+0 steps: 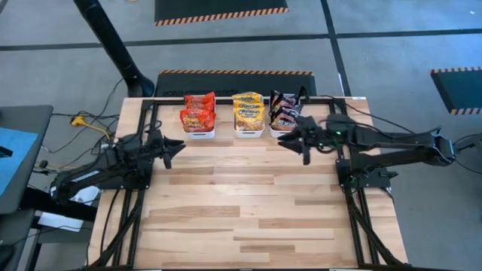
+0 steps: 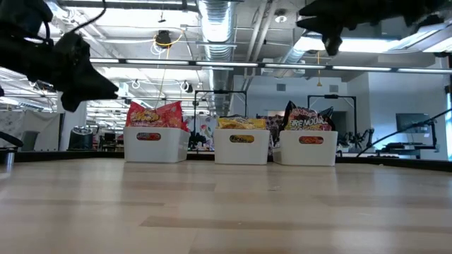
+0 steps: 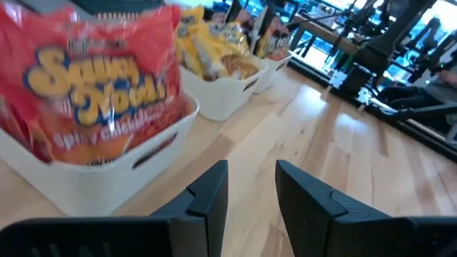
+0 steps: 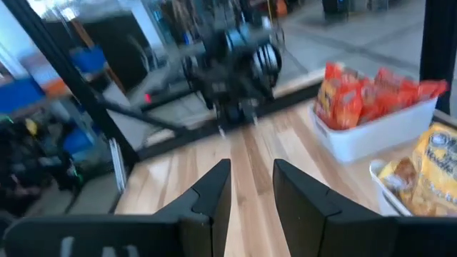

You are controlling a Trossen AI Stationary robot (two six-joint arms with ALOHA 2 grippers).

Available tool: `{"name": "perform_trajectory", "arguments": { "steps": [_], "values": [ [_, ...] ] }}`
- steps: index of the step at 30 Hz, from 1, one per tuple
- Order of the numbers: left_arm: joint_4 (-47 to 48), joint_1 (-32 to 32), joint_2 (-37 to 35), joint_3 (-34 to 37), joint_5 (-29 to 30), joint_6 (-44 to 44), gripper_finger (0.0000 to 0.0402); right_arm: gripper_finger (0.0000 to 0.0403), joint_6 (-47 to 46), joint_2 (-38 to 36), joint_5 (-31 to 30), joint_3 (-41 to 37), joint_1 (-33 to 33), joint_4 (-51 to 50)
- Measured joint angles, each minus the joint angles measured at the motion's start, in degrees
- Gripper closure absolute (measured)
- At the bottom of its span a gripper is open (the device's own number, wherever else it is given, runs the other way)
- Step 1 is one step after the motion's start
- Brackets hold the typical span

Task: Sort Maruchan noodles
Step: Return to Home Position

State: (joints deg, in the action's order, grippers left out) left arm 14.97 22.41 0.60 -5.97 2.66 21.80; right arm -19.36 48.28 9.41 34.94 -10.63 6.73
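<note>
The left claw (image 1: 178, 146) is released, its fingers slightly parted and empty, hanging above the worktop (image 1: 241, 211) near the left bin (image 1: 200, 135). The right claw (image 1: 289, 141) is likewise released and empty, near the right bin (image 2: 305, 149). Red packs (image 1: 198, 113) fill the left bin, yellow packs (image 1: 248, 110) the middle bin (image 1: 249, 135), and dark packs (image 1: 285, 109) the right.

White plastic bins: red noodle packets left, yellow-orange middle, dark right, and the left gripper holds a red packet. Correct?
No: the left gripper holds nothing, fingers apart and empty in the left wrist view. The white bins are sorted as you said.
</note>
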Motion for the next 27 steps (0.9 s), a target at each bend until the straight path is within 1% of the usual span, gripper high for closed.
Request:
{"name": "perform_trajectory", "arguments": {
  "steps": [3, 5, 8, 15, 17, 21, 23, 25, 27],
  "values": [
    [-2.1, 0.0, 0.3, 0.8, 0.1, 1.4, 0.0297, 0.0271, -0.1, -4.9, 0.0, -5.0, 0.0, 3.6],
    [-3.1, 0.0, 0.6, 0.8, 0.7, 1.4, 0.0297, 0.0271, -0.1, -8.0, 0.0, -8.0, 0.0, 4.2],
    [-3.0, 0.0, 0.4, 0.8, 1.7, 1.6, 0.0297, 0.0271, -0.3, -12.7, 0.0, -12.3, 0.0, 4.5],
    [0.5, 0.0, 0.5, 0.4, 2.9, 3.6, 0.0297, 0.0271, -0.3, -24.3, -0.2, -21.3, -0.1, 4.5],
    [0.6, 0.0, 0.5, 0.4, 3.6, 1.0, 0.0297, 0.0271, -0.5, -27.8, -0.2, -23.7, -0.1, 4.1],
    [0.6, 0.0, 0.5, 0.4, 4.1, -11.3, 0.0297, 0.0271, -0.6, -34.8, -0.3, -27.9, -0.1, 2.9],
    [0.6, 0.0, 0.5, 0.4, 4.1, -16.0, 0.0297, 0.0271, -0.8, -37.9, -0.3, -29.8, -0.1, 1.9],
    [0.6, 0.0, 0.5, 0.4, 4.5, -18.8, 0.0297, 0.0271, -1.6, -40.8, -0.3, -31.1, -0.1, -0.4],
    [0.6, 0.1, 0.5, 0.4, 5.5, -19.6, 0.0297, 0.0271, -1.9, -43.3, -0.3, -32.4, -0.1, -1.7]
  ]
}}
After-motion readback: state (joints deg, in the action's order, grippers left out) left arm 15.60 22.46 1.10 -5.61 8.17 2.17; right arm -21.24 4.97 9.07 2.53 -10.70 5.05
